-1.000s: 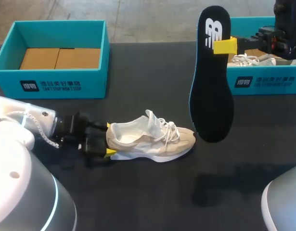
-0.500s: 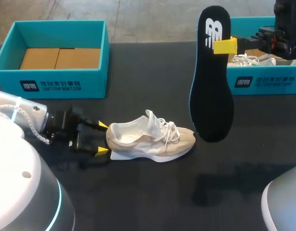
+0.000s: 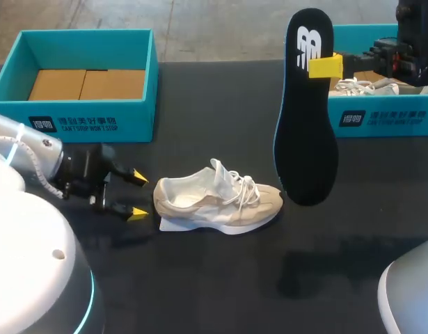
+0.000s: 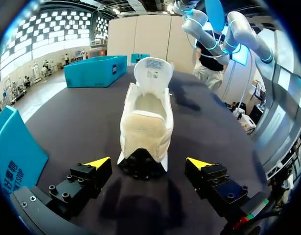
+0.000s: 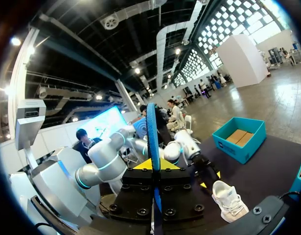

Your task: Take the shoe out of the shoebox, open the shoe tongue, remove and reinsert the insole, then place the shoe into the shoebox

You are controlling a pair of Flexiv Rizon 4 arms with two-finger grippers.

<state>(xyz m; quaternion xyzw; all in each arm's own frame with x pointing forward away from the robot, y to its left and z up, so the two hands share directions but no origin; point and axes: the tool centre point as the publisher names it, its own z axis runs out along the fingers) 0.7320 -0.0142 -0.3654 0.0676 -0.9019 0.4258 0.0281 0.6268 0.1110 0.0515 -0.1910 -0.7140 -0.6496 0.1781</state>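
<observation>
Dangling beside the toe of the shoe [image 3: 217,202], the insole [image 3: 307,118] is clamped in the right claw [image 3: 325,66]. The left claw [image 3: 138,195], spread apart, sits just behind the heel. Next, probably: steady the shoe, reinsert the insole.

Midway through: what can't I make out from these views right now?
Right box contents: head view, mostly hidden by insole, right claw and frame edge.
Insole faces: right wrist view shows it edge-on only.
Shoe toe interior: head and left wrist views, covered by its own upper.
Right claw's far finger: head view, behind insole.
</observation>
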